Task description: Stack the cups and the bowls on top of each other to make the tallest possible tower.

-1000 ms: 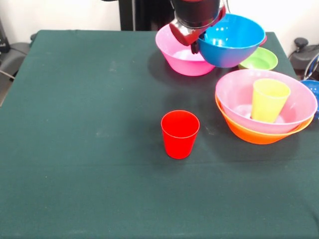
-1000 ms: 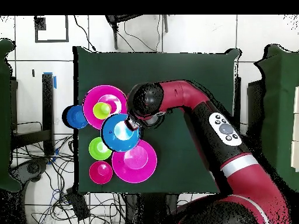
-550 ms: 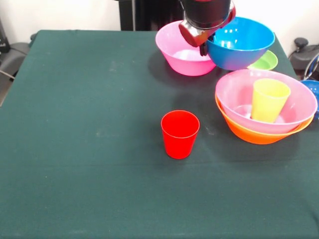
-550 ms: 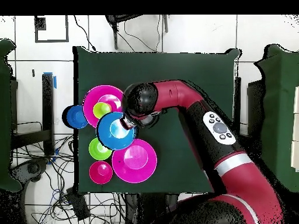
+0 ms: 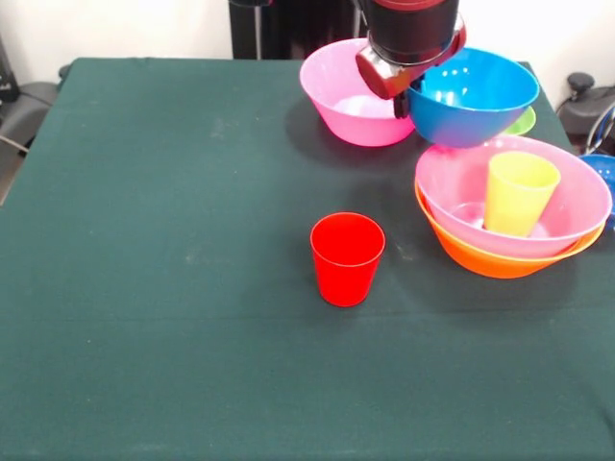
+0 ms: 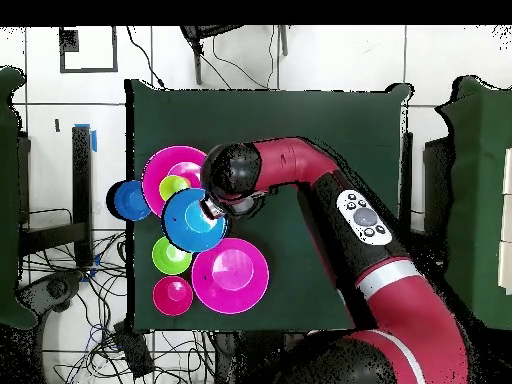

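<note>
My gripper (image 5: 401,94) is shut on the left rim of the light blue bowl (image 5: 478,96), which it holds in the air, slightly tilted, just behind the tower. The tower is a big pink bowl (image 5: 452,178) nested in the orange bowl (image 5: 480,261), with the yellow cup (image 5: 519,192) upright inside. Seen from overhead, the blue bowl (image 6: 192,222) overlaps the edge of that pink bowl (image 6: 185,162). The red cup (image 5: 347,257) stands upright alone at mid table; the arm hides it in the overhead view.
A second big pink bowl (image 5: 348,96) sits behind the gripper. A green bowl (image 6: 168,257) and a small magenta bowl (image 6: 172,295) lie beside it. The dark blue bowl (image 6: 128,200) sits beside the tower at the edge of the green table (image 5: 144,192).
The gripper has carried the light blue bowl away from the lone pink bowl towards the tower, so it now covers most of the green bowl in the front view. Nothing else moved.
</note>
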Robot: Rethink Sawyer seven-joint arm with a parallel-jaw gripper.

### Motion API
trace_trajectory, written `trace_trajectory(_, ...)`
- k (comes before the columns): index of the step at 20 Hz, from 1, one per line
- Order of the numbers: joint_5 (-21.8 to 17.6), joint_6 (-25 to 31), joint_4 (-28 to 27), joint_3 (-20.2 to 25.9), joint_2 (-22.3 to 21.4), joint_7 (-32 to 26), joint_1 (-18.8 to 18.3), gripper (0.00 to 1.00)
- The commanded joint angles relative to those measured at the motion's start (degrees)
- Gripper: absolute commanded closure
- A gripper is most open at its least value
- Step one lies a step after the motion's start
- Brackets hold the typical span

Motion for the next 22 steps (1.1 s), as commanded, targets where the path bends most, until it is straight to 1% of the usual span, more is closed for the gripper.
trace_trajectory(1,1.5,-4.2,-3.8,-4.1,1.4,9.7,3.0,1.00)
trace_trajectory(15,4.5,0.8,-6.3,-4.8,-0.8,11.1,5.8,1.00)
trace_trajectory(22,5.2,0.5,-6.5,-6.0,-0.8,10.7,6.5,1.00)
